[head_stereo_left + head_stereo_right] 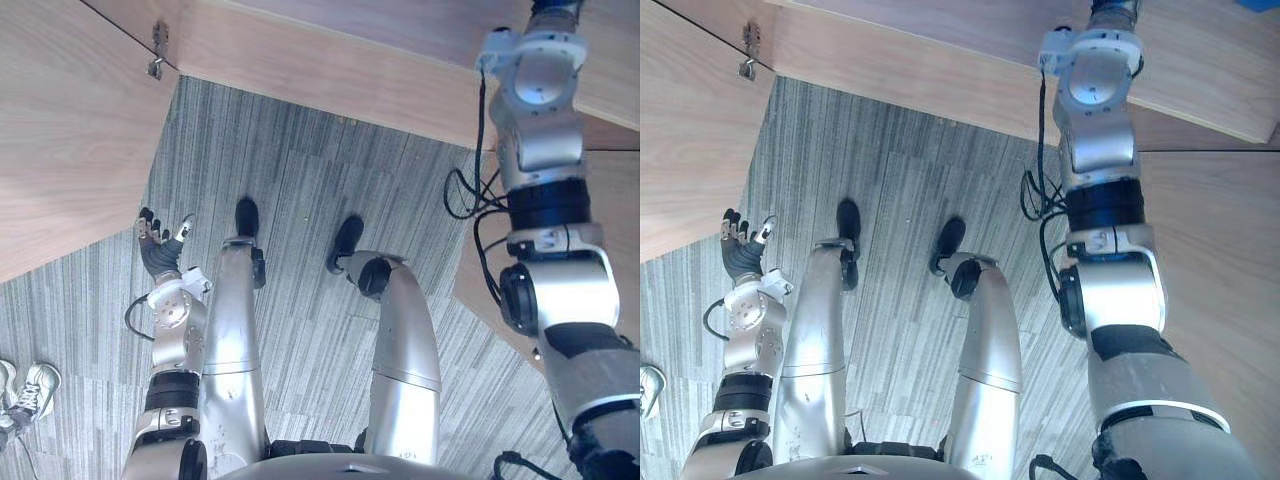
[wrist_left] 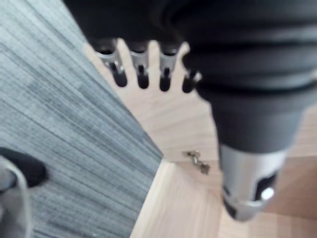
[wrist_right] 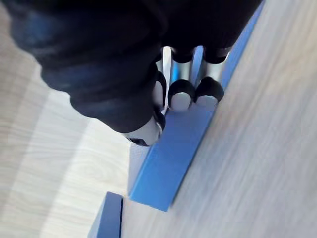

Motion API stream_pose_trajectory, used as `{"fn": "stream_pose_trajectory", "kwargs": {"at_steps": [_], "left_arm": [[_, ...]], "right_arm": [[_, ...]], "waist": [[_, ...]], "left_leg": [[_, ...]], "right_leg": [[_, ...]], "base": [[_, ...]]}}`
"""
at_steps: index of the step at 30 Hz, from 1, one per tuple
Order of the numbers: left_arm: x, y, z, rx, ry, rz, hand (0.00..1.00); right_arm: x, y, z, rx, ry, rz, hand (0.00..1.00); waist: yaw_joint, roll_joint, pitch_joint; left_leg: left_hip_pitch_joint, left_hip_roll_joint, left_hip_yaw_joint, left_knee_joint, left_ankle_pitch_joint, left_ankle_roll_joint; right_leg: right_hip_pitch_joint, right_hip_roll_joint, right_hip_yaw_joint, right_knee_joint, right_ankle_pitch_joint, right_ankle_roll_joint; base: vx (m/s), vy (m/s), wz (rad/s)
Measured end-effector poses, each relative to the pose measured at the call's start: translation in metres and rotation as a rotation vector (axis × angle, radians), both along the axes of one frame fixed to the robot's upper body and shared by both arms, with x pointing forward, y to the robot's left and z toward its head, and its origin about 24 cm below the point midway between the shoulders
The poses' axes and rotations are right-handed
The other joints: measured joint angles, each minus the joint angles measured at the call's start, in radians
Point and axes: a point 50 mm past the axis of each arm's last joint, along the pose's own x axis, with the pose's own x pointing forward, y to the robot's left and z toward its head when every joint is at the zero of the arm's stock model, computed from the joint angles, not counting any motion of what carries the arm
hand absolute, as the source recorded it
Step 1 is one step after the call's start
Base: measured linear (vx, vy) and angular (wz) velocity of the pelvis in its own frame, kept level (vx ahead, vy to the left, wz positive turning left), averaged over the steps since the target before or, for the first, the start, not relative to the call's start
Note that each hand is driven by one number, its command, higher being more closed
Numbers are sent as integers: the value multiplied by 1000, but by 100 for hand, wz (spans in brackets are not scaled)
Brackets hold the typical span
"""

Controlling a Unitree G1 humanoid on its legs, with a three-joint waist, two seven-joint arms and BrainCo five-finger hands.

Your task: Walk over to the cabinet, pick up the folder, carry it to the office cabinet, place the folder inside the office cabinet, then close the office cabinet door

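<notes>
A blue folder (image 3: 166, 158) stands on its edge on a pale wooden cabinet surface (image 3: 267, 163). My right hand (image 3: 181, 96) is curled on it, fingertips on its blue face and the thumb (image 3: 146, 131) against its near side. In the eye views my right arm reaches up past the cabinet's front edge (image 1: 330, 90), and a blue corner of the folder (image 1: 1262, 4) shows beside it. My left hand (image 1: 160, 245) hangs low by my side with its fingers (image 2: 141, 69) straight and nothing in it.
A wooden cabinet door (image 1: 60, 150) stands open on the left, with a metal hinge (image 1: 155, 55) at its top. A second blue item (image 3: 106, 218) sits beside the folder. A person's white shoes (image 1: 30, 390) stand on the grey carpet (image 1: 300, 200) at the lower left.
</notes>
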Motion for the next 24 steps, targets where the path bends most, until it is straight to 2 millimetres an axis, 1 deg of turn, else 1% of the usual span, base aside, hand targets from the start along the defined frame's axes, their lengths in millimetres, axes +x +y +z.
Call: {"fn": "stream_pose_trajectory", "kwargs": {"at_steps": [2, 4, 5, 6, 7, 9, 10, 12, 13, 15, 16, 18, 19, 20, 22, 24], "left_arm": [[0, 0, 0, 3, 2, -1, 0], [0, 0, 0, 16, 5, -14, 0], [0, 0, 0, 19, 9, -16, 0], [0, 0, -1, 33, 18, -22, 0], [0, -1, -2, 33, 20, -25, 0], [-2, -1, -5, 60, 39, -37, 0], [-3, -1, -6, 71, 47, -39, 0], [-9, -2, -16, 71, 89, -46, 0], [-11, -2, -18, 78, 103, -50, 0], [-22, -5, -33, 105, 167, -71, 0], [-24, -5, -37, 102, 181, -77, 0], [-38, -8, -53, 86, 246, -88, 0], [-41, -8, -57, 90, 262, -88, 0], [-48, -10, -66, 96, 305, -98, 0], [-58, -13, -80, 96, 368, -119, 0], [-68, -15, -92, 91, 425, -129, 0]], "right_arm": [[-9, 2, -18, -22, -5, 21, 100], [-27, 3, -41, -67, -30, 25, 100], [-31, 3, -47, -66, -34, 26, 100], [-40, 3, -58, -65, -39, 21, 100], [-44, 4, -65, -71, -38, 19, 100], [-62, 11, -90, -86, -32, 28, 100], [-66, 13, -96, -84, -24, 38, 100], [-81, 18, -121, -98, 25, 60, 100], [-84, 20, -128, -101, 44, 63, 100], [-101, 30, -157, -94, 126, 117, 100], [-104, 33, -163, -87, 149, 133, 100], [-120, 41, -189, -41, 245, 184, 100], [-124, 43, -196, -30, 275, 193, 100], [-131, 45, -211, -13, 339, 200, 100], [-140, 48, -227, 2, 415, 203, 100], [-147, 50, -250, 23, 524, 209, 100]], "waist": [[4, 0, -1], [1, -1, -3], [-1, -2, -3], [-4, -2, -3], [-7, -2, -4], [-20, -4, -6], [-21, -7, -14], [-26, -13, -53], [-25, -16, -63], [-31, -21, -104], [-32, -22, -112], [-39, -26, -159], [-42, -31, -164], [-44, -37, -184], [-52, -38, -203], [-60, -41, -230]], "left_leg": [[28, 10, 3, 7, -12, 0], [67, 13, 13, 7, -26, 9], [77, 14, 15, 7, -28, 9], [102, 17, 18, 7, -33, 8], [115, 18, 20, 7, -35, 7], [180, 24, 22, 8, -50, 2], [193, 27, 25, 8, -54, 2], [252, 39, 34, 15, -91, -3], [273, 43, 38, 16, -96, -3], [365, 51, 46, 9, -124, -5], [390, 53, 49, 5, -128, -3], [480, 61, 64, -19, -149, 0], [509, 61, 72, -30, -152, 1], [554, 60, 84, -53, -156, 5], [623, 61, 100, -93, -159, 9], [685, 63, 123, -138, -159, 10]], "right_leg": [[30, 9, 2, -4, -5, 7], [63, 10, 8, -6, -9, 8], [73, 10, 9, -7, -10, 8], [97, 12, 10, -10, -11, 8], [110, 12, 11, -11, -13, 8], [176, 20, 13, -18, -23, 10], [187, 22, 15, -19, -25, 10], [244, 27, 16, -26, -41, 13], [264, 27, 17, -28, -46, 14], [357, 31, 17, -49, -62, 23], [382, 33, 18, -57, -65, 26], [474, 43, 23, -99, -70, 38], [501, 44, 26, -112, -70, 42], [541, 45, 32, -140, -67, 48], [610, 49, 33, -193, -56, 58], [668, 55, 39, -252, -34, 58]], "base": [[-20, 27, -12], [-29, 29, -7], [-29, 22, -6], [-20, 9, -5], [-24, 9, -4], [-12, -3, -5], [-8, -4, -12], [1, 4, -14], [28, 9, -12], [66, 14, -7], [96, 24, -8], [140, 63, -8], [145, 88, -8], [96, 69, -7], [108, 97, -10], [135, 128, -19]]}}
